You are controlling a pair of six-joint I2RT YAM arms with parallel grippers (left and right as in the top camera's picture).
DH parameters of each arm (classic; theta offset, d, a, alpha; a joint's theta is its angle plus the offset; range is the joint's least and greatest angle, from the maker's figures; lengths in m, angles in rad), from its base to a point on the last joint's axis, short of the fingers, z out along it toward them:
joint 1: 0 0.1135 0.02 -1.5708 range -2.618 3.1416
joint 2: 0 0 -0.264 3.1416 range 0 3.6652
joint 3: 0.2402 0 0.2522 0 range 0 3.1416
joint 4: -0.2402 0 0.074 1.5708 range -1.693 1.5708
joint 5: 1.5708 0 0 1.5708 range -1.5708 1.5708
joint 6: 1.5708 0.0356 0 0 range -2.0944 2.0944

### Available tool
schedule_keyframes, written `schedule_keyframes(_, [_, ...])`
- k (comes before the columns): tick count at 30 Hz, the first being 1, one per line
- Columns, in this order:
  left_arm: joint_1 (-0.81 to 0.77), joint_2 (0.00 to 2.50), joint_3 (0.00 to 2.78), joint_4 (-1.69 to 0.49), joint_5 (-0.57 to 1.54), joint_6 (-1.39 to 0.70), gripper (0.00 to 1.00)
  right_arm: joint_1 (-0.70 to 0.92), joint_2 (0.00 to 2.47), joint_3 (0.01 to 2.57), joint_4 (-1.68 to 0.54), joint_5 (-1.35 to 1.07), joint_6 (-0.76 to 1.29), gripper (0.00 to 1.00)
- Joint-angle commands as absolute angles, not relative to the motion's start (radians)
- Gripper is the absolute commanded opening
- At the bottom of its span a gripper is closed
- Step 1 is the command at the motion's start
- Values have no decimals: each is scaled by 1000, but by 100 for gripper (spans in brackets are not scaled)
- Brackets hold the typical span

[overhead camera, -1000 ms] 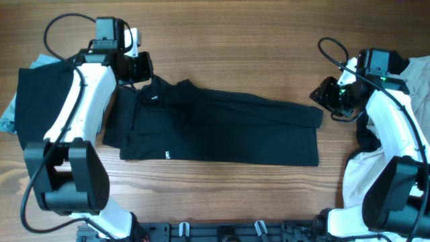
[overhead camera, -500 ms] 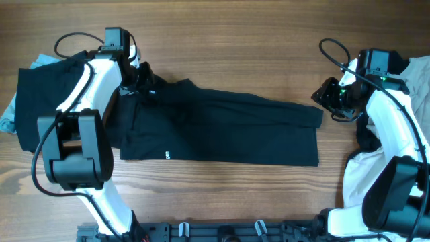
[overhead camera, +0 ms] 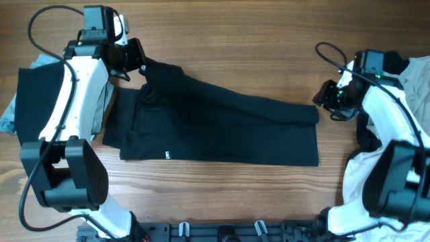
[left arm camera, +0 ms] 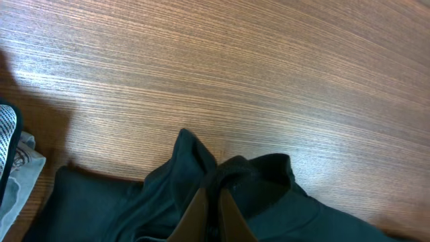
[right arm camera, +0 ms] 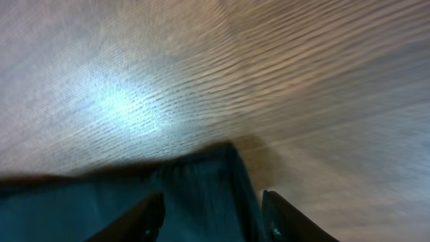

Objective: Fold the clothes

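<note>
Two arms stand at opposite ends of the black shirt [overhead camera: 222, 128], which lies spread on the table [overhead camera: 269, 40] between them. The left gripper [overhead camera: 141, 65] is pinched tight on the collar. In its wrist view the fingers [left arm camera: 196, 214] meet with a bunched ridge of dark cloth caught at their tips. Half a second ago this gripper sat lower, over the collar as it lay on the shirt. Now it has drawn back toward the far edge of the table, and the collar rises to a peak at its tips – the cloth behind it is dragged into a slant. The right gripper [overhead camera: 324, 102] has hardly shifted. Its jaws stand wide, and the shirt's far corner lies just ahead of them, between the two fingers [right arm camera: 144, 216], ungrasped. A second black garment [overhead camera: 33, 101] lies beside the left arm.
</note>
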State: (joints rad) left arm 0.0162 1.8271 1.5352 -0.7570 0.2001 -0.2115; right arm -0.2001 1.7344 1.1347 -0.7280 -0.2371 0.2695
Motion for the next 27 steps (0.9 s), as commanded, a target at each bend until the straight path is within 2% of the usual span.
schedule_keyframes(1, [25, 1819, 1549, -751, 208, -187, 4, -204, 1813, 1137, -716, -317, 208, 52])
schedule_keyframes(4, [25, 1819, 1549, -752, 208, -187, 4, -203, 1838, 1137, -685, -395, 156, 51])
schedule_keyframes(5, [25, 1819, 1549, -752, 208, -187, 4, -203, 1842, 1137, -677, -398, 157, 39])
schedule_keyframes(7, [25, 1819, 1550, -756, 208, -186, 4, -203, 1838, 1137, -681, -426, 157, 10])
schedule_keyframes(8, [25, 1819, 1550, -757, 208, -186, 4, -204, 1832, 1140, -672, -442, 157, 4])
schedule_keyframes(22, [25, 1767, 1551, -767, 159, -163, 4, -280, 1740, 1175, -524, -474, 204, 4])
schedule_keyframes(25, [25, 1750, 1551, -767, 147, -163, 4, -307, 1720, 1207, -491, -611, 180, 4])
schedule_keyframes(27, [25, 1739, 1551, -801, 147, -163, 4, -308, 1691, 1214, -555, -637, 195, 4])
